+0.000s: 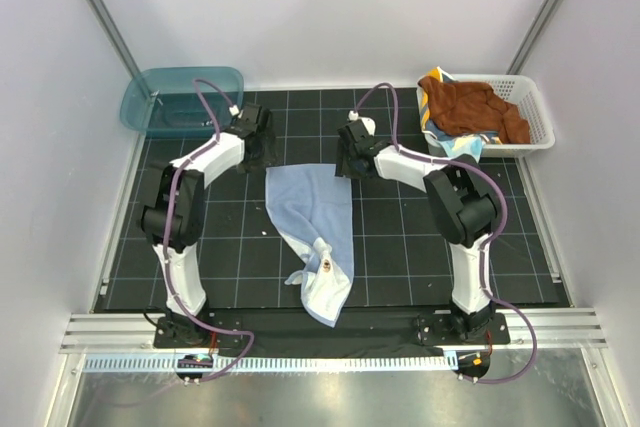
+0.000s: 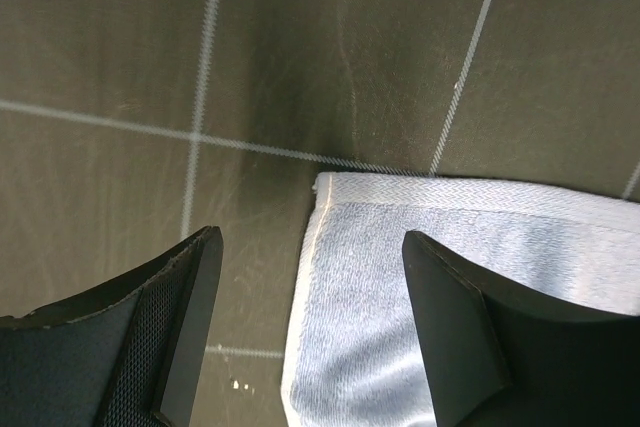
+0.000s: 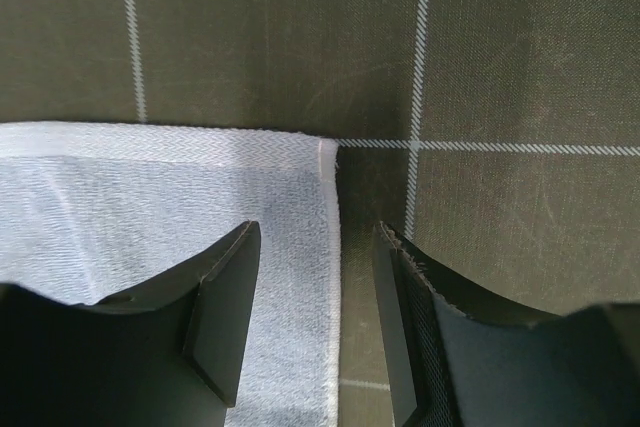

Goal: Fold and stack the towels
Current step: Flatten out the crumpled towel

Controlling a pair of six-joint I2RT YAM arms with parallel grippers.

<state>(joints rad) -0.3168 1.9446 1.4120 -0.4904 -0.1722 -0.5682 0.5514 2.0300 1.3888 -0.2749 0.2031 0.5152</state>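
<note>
The left gripper (image 2: 310,242) hangs with its jaws wide apart, holding nothing. The far left corner of the pale blue towel (image 1: 310,222) lies flat on the black gridded mat (image 1: 400,267) just under the gap, closer to the inner finger. The right gripper (image 3: 318,237) stands open more narrowly and is also empty. The towel's far right corner and side hem run beneath the space between its fingers. The towel's far edge stretches between the two hands, and the rest trails back toward the arm bases in a bunched tail. Out past the right gripper's outer side, a white lattice basket (image 1: 535,112) holds a rust-brown towel (image 1: 475,107) and a navy towel with a yellow-orange border (image 1: 430,87). Beyond the left gripper's outer side sits a teal tub (image 1: 150,107).
</note>
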